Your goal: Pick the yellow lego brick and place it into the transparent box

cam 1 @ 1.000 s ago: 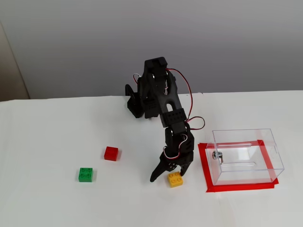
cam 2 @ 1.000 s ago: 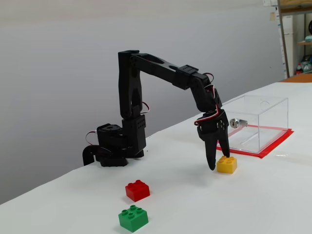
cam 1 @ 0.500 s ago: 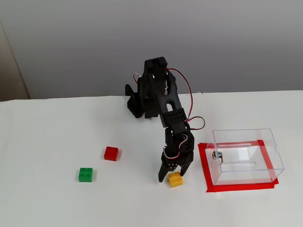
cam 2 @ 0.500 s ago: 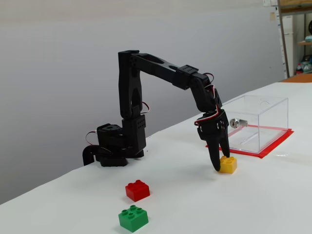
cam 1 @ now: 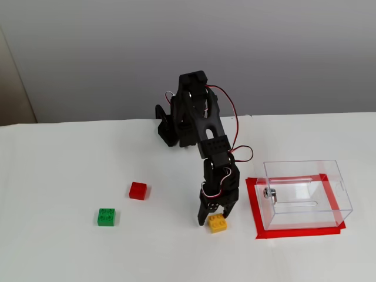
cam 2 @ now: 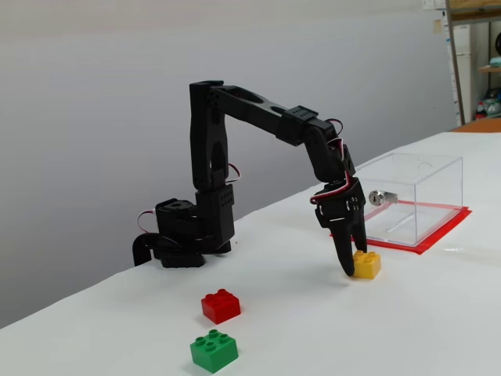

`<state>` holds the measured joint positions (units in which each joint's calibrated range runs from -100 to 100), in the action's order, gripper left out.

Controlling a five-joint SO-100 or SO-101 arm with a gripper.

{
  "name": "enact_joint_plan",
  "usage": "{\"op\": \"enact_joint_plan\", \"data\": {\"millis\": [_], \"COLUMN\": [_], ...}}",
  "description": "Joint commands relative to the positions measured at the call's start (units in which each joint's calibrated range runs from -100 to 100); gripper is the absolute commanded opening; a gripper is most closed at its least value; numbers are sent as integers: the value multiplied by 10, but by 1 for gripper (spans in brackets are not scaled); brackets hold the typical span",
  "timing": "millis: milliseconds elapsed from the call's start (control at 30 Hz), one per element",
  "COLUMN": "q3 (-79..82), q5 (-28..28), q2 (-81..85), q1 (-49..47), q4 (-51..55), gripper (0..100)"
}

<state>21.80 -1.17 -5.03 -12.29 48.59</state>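
We see the matte black gripper [cam 1: 212,220] clenched around the glossy, studded yellow brick [cam 1: 218,223]. The clear, thin-walled box [cam 1: 305,194] stands nearby.

Matt black plastic gripper [cam 2: 351,269]; glossy plastic yellow lego brick [cam 1: 218,223]; clear, shiny thin-walled transparent box [cam 1: 305,194] with small metal fitting [cam 1: 268,192]; smooth matt white counter [cam 1: 70,170]

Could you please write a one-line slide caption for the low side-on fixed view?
Gripper closed around the yellow lego brick on the table, beside the transparent box.
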Motion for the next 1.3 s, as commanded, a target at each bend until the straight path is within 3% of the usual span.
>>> {"op": "enact_joint_plan", "data": {"millis": [0,167,400,800,1267], "q3": [0,0,0,-8,-1], "q5": [-1,-1,-2,-1,3], "q2": [4,3,3,18,237], "q1": [4,4,2,-2,-17], "q4": [-5,-5,-5,2,2], "gripper": [27,26,12,12,12]}}
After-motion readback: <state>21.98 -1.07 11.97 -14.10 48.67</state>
